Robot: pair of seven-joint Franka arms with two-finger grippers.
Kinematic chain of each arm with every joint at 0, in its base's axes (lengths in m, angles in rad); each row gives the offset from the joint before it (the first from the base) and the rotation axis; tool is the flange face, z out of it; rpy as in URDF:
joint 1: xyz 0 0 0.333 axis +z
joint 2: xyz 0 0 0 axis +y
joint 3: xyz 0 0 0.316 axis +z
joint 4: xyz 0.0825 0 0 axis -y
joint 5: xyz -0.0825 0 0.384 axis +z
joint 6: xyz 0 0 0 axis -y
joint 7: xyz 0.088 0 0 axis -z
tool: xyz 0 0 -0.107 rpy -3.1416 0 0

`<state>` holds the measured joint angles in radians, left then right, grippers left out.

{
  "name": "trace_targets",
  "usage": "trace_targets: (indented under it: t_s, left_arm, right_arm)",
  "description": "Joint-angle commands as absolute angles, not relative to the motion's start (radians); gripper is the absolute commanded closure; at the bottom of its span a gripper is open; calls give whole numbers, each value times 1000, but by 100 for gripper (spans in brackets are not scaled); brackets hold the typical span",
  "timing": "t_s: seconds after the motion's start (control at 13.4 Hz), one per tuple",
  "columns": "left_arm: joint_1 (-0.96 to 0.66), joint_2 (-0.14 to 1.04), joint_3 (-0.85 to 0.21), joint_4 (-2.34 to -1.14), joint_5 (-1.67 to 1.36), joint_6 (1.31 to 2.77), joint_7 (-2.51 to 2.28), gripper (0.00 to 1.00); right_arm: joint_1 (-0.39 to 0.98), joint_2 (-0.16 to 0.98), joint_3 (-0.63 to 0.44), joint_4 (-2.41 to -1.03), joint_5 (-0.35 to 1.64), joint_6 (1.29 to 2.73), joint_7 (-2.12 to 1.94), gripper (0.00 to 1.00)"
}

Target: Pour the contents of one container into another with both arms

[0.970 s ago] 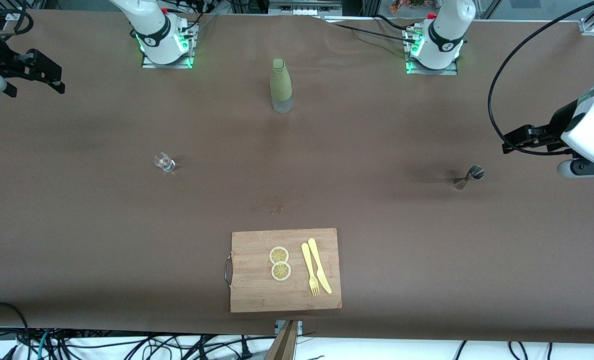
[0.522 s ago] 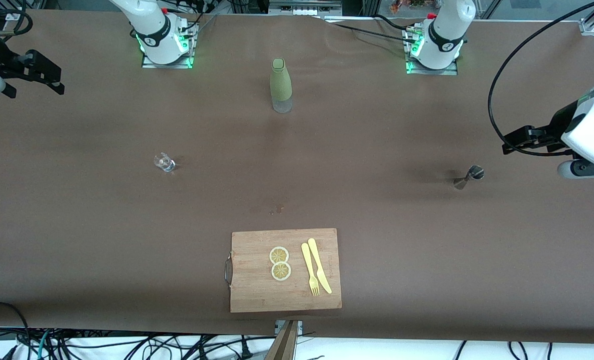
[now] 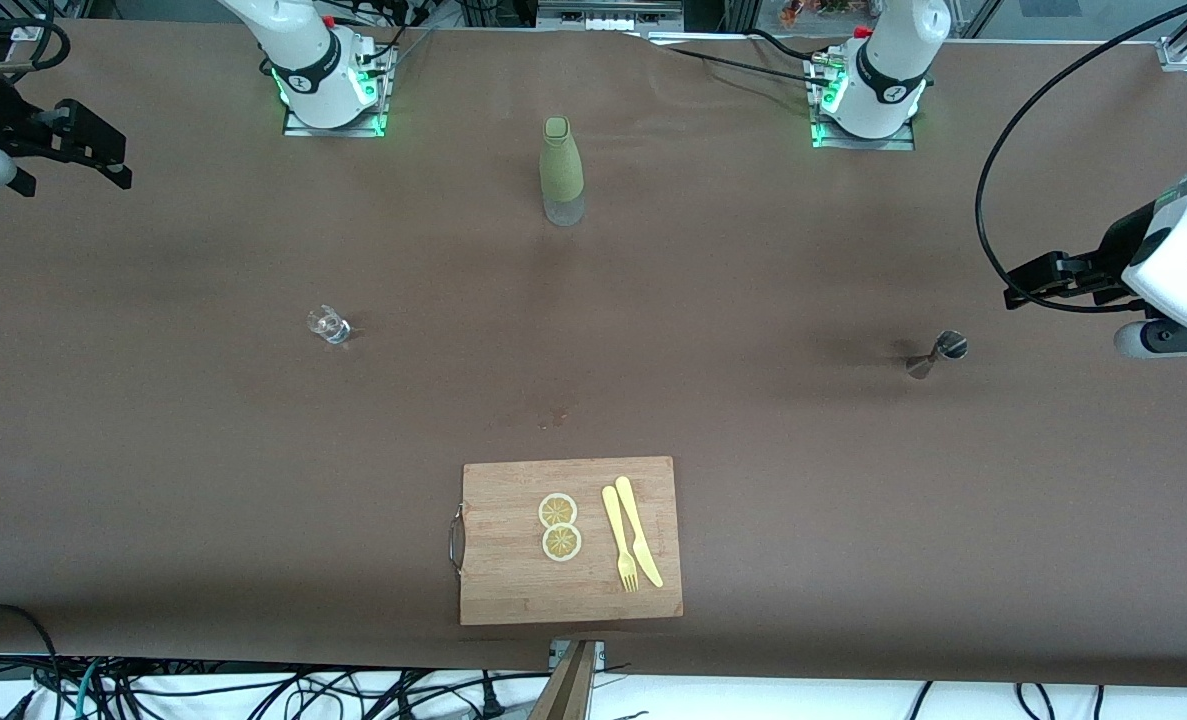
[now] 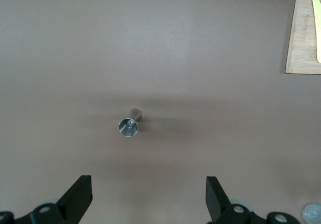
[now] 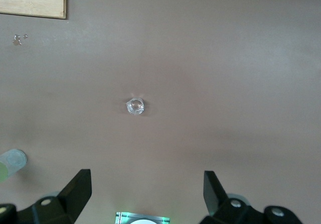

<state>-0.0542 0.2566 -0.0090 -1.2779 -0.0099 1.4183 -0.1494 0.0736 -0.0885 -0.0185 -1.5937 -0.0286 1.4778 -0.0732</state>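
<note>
- Left gripper hangs high over the left arm's end of the brown table, jaws spread wide, holding nothing
- Small silver metal jigger stands on the table toward that end
- Right gripper hangs over the right arm's end, jaws spread, empty
- Small clear glass stands toward the right arm's end
- Tall green bottle stands upright between the bases
- Wooden cutting board lies nearest the front camera

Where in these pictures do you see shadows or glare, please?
Front view: a soft shadow spreads beside the metal jigger, and green light glows at both arm bases. Left wrist view: the jigger's rim glints. Right wrist view: the small clear glass sparkles faintly.
</note>
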Motion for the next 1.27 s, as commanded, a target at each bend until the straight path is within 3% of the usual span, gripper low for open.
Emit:
trace_targets:
  t_s: [0.0,0.52,0.75,1.19]
  left_arm:
    - [-55,270,-5,-1249,-25,1414,-127,0]
    - [-51,273,-3,-1243,-26,1416,-123,0]
    - [1,284,-2,-1233,-29,1414,-121,0]
    - [58,290,-2,-1250,-46,1358,-126,0]
  right_arm:
    - [75,-63,-21,-1578,-28,1468,-78,1]
    - [67,3,-23,-1577,-40,1463,-80,1]
    - [66,105,-21,-1518,-54,1477,-86,1]
    - [63,89,2,-1529,-17,1471,-37,1]
